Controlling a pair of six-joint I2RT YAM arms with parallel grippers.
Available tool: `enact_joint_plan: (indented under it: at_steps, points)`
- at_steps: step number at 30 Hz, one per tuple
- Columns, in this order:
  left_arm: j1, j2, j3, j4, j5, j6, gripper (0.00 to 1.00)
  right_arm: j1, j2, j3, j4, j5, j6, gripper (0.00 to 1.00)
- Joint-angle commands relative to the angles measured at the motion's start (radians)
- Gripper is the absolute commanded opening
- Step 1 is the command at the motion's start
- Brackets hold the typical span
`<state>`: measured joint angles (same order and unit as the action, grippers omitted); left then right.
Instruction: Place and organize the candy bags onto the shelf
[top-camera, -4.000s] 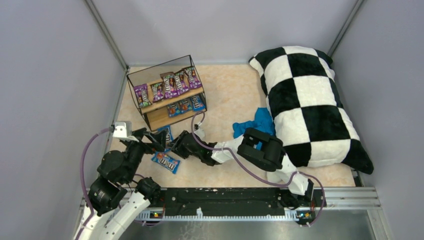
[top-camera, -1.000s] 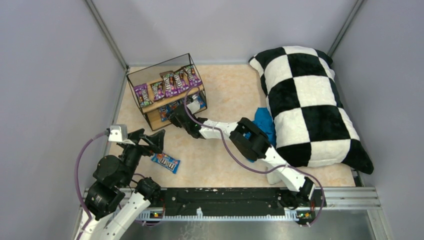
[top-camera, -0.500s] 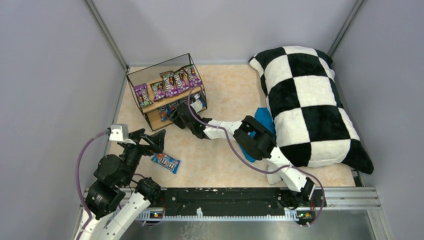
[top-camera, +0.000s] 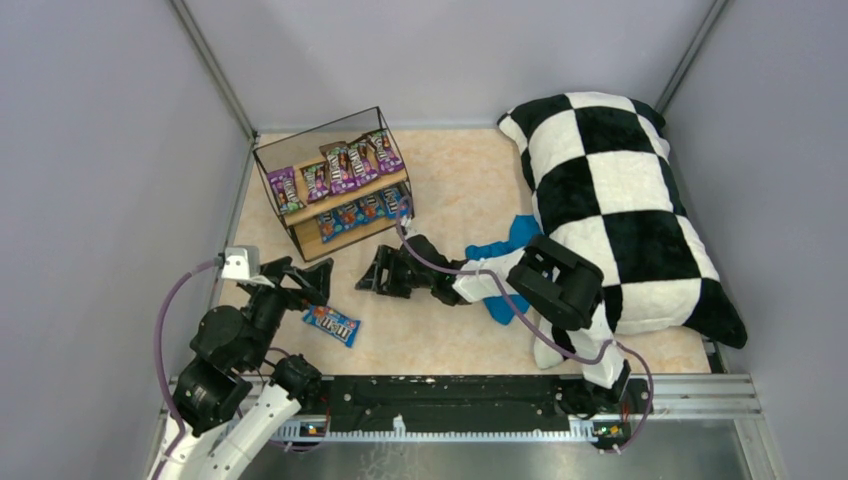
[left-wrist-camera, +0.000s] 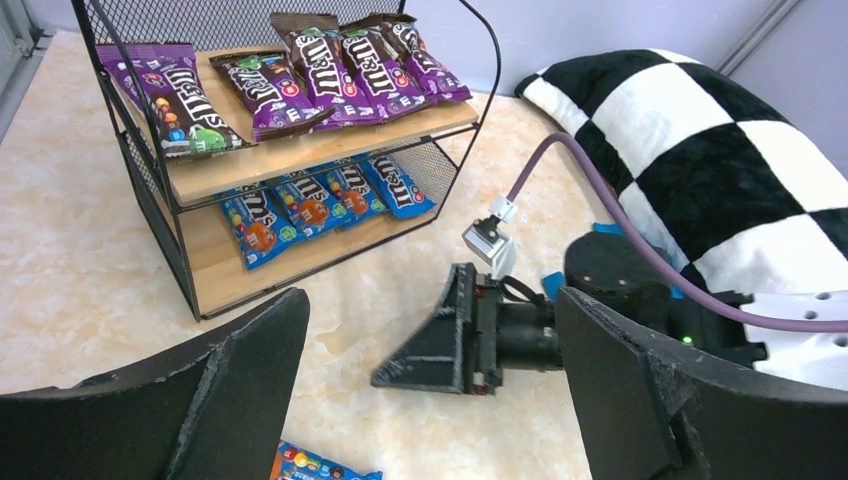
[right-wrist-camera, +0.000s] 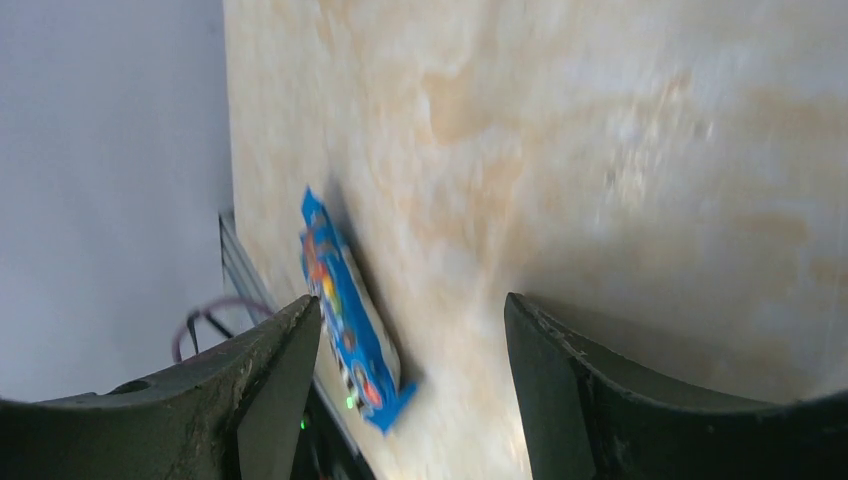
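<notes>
Left arm hunched by its base, left gripper (top-camera: 305, 282) spread wide and empty, a lone blue candy bag (top-camera: 331, 324) flat on the table just beside it. Right arm reaches low across the table – right gripper (top-camera: 372, 280) parted, holding nothing, aimed towards that bag. Behind stands the shelf (top-camera: 310, 238) – purple candy bags (top-camera: 340, 167) on top, blue ones (top-camera: 365, 212) below.

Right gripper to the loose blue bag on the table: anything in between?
Nothing visible. Only bare table lies between the open right gripper and the blue candy bag, which the right wrist view shows left of centre, by the left finger. The open left gripper hovers by the bag's far side, seemingly off that line.
</notes>
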<state>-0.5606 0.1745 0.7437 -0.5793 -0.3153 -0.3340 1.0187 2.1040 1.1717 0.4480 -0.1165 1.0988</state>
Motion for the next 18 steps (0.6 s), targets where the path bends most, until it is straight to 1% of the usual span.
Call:
enact_joint_plan:
  at_steps: [1,5,7,9,12,18]
  points:
    - [0.000,0.024,0.008,0.029,0.000,0.009,0.99,0.019,-0.094,-0.097,0.033,-0.171,-0.089,0.68]
    - [0.000,0.023,0.008,0.026,-0.008,0.007,0.99,0.078,-0.094,-0.128,0.064,-0.159,-0.014,0.67]
    - [0.000,0.023,0.010,0.024,-0.009,0.006,0.99,0.113,-0.076,-0.122,0.064,-0.135,0.059,0.66]
    - [-0.001,0.023,0.010,0.022,-0.013,0.004,0.99,0.126,-0.050,-0.122,0.063,-0.109,0.140,0.63]
    - [0.000,0.021,0.011,0.021,-0.015,0.003,0.99,0.132,-0.011,-0.142,0.110,-0.091,0.251,0.57]
    - [0.001,0.017,0.011,0.019,-0.013,0.001,0.99,0.148,-0.010,-0.132,0.000,-0.001,0.280,0.56]
